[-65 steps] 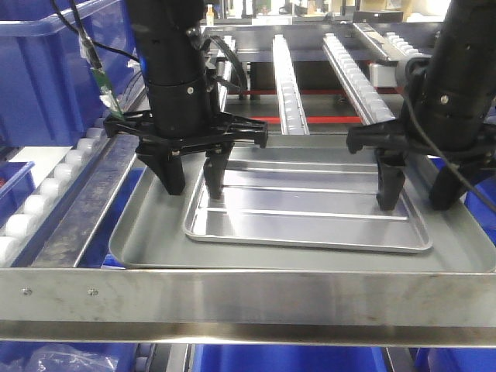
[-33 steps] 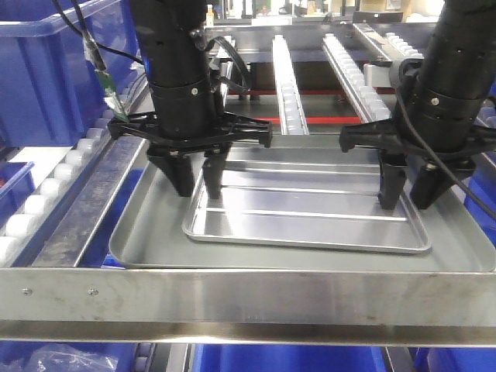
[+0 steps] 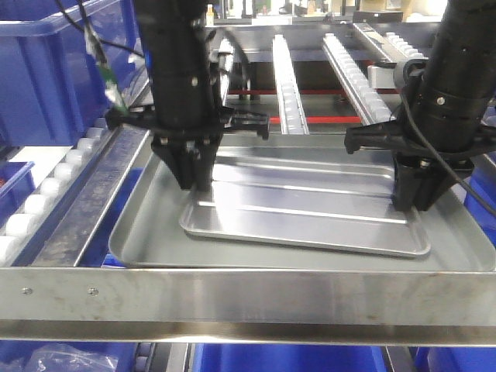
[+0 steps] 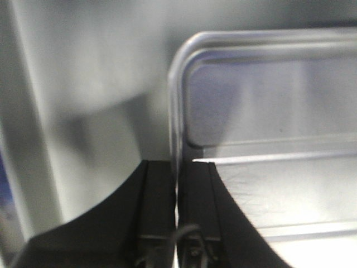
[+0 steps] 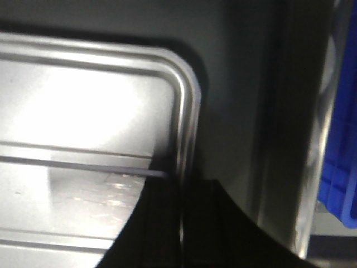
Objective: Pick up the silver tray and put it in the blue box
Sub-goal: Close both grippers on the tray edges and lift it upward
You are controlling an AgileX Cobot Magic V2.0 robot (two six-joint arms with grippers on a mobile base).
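Note:
The silver tray (image 3: 302, 217) lies flat inside a larger dull grey tray (image 3: 147, 232), its two ridges running left to right. My left gripper (image 3: 194, 182) is shut on the silver tray's left rim; the left wrist view shows the rim of the tray (image 4: 268, 111) pinched between the gripper's (image 4: 177, 167) black fingers. My right gripper (image 3: 411, 203) is shut on the right rim, and the right wrist view shows the tray (image 5: 83, 111) edge held in that gripper (image 5: 181, 190). A blue box (image 3: 46, 77) stands at the far left.
A steel frame bar (image 3: 248, 298) crosses the front, just below the grey tray. White roller rails (image 3: 39, 198) run along the left, and more rails (image 3: 287, 77) lead away behind the trays. Blue plastic (image 3: 287, 358) shows under the frame and at the right (image 5: 340, 139).
Both grippers stood open astride the silver tray's ends a second ago. Their fingers have since come together on the left and right rims. The tray's left end shifted slightly.

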